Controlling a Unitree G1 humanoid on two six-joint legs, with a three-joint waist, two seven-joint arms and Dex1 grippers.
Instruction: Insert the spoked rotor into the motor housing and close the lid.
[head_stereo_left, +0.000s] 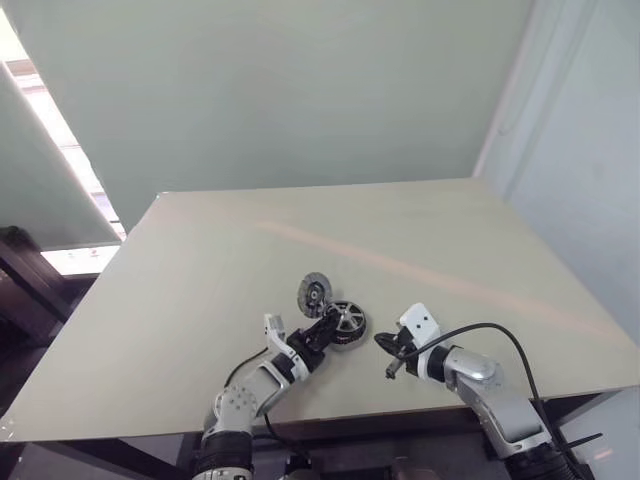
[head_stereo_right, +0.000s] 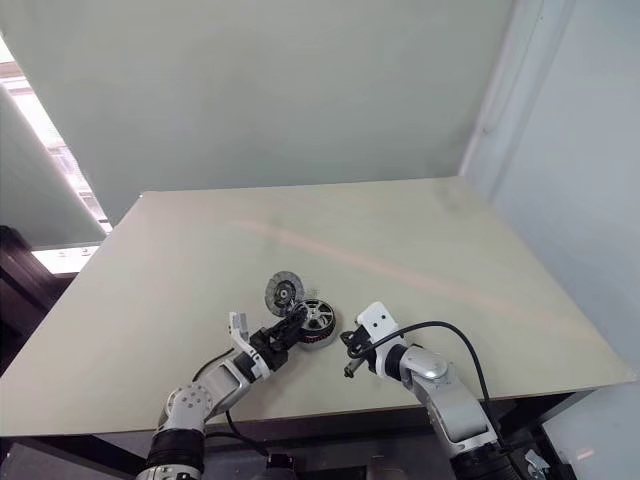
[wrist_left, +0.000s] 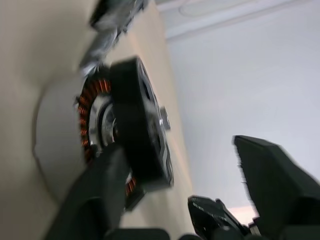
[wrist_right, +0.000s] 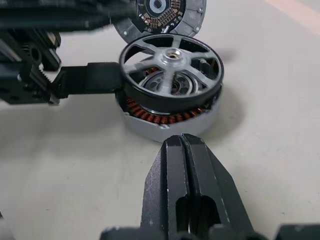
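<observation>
The motor housing (wrist_right: 167, 117) sits on the desk (head_stereo_left: 200, 290) near its front edge, and it serves as the landmark here. The spoked rotor (wrist_right: 171, 75) lies on top of the housing, tilted and only partly sunk over the copper windings, so it looks placed but not yet fully seated. Behind the housing, the lid (wrist_right: 160, 15) stands tipped up on its joined edge, out of the rotor's way, and it has not yet been closed. The left claw (head_stereo_left: 318, 338) is at the housing's left side with its fingers spread wide apart; one finger (wrist_right: 92, 79) lies against the rotor's rim and the other stands clear, so it holds nothing, probably having let the rotor go where it should drop in. The right claw (wrist_right: 182, 165) waits just to the right of the housing, its fingers pressed together and empty, pointed at the housing wall as if ready to steady it or nudge the rotor home.
</observation>
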